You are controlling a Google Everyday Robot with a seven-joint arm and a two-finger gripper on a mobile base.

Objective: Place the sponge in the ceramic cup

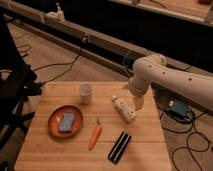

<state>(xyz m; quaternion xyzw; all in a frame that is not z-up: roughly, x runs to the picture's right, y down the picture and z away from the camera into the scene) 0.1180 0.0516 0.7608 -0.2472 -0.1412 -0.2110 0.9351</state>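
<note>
The blue sponge (pixel 66 121) lies flat on the orange plate (pixel 54 125) at the left of the wooden table. The white ceramic cup (pixel 85 93) stands upright behind the plate, near the table's far edge. My gripper (pixel 138 103) hangs from the white arm at the right side of the table, just right of the white bottle (pixel 123 108), far from both sponge and cup. Nothing shows in it.
A carrot (pixel 94 135) lies in the middle front of the table (pixel 145 140). A black rectangular object (pixel 120 146) sits to its right. Cables run across the floor, and a dark chair (pixel 12 85) stands left of the table.
</note>
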